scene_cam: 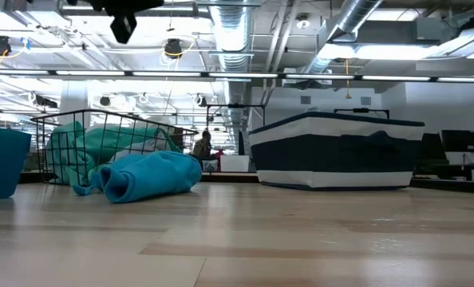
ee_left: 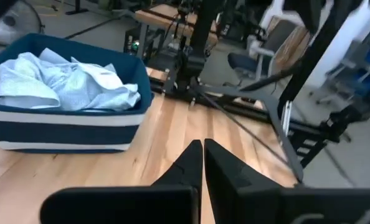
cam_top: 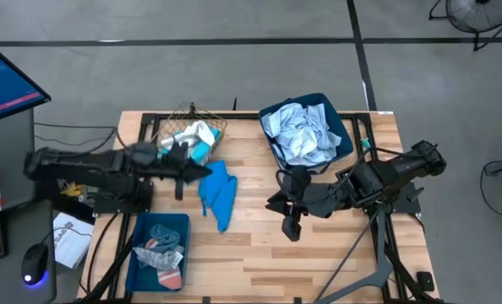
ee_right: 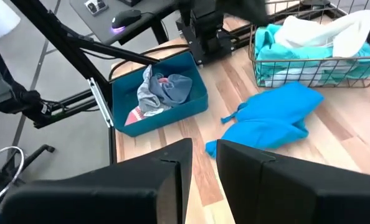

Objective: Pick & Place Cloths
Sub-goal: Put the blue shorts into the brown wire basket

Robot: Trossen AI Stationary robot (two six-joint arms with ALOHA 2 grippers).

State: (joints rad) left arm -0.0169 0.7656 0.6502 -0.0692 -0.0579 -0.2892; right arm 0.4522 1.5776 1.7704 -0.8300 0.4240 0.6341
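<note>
Left gripper (cam_top: pixel 207 171) sits at centre-left of the high view, high above the bright blue cloth (cam_top: pixel 218 192). In the left wrist view its two dark fingers (ee_left: pixel 188 165) are pressed together with nothing between them. It holds no cloth.

Right gripper (cam_top: pixel 290 228) is at centre-right of the high view, over bare wood below the navy fabric bin (cam_top: pixel 346 139). In the right wrist view its fingers (ee_right: pixel 172 155) stand slightly apart, a narrow gap between them, empty.

Bright blue cloth lies loose on the wooden table (cam_top: pixel 259 262), centre of the high view, between the wire basket (cam_top: pixel 192 127) and the teal tray (cam_top: pixel 145 232). It is apart from both. In the low view it shows at left as a rumpled heap on the tabletop in front of the basket.

Wire basket, upper centre-left of the high view, holds a turquoise cloth (ee_right: pixel 297 59) and a white cloth (ee_right: pixel 334 31) piled above its rim.

Navy fabric bin, upper centre-right, holds pale blue-grey cloth (cam_top: pixel 300 133) heaped to the rim. The bin has a white stripe around its wall in the low view.

Teal tray, lower left of the high view, holds a small grey cloth (ee_right: pixel 166 88) with a coral piece (ee_right: pixel 135 115) beside it.
</note>
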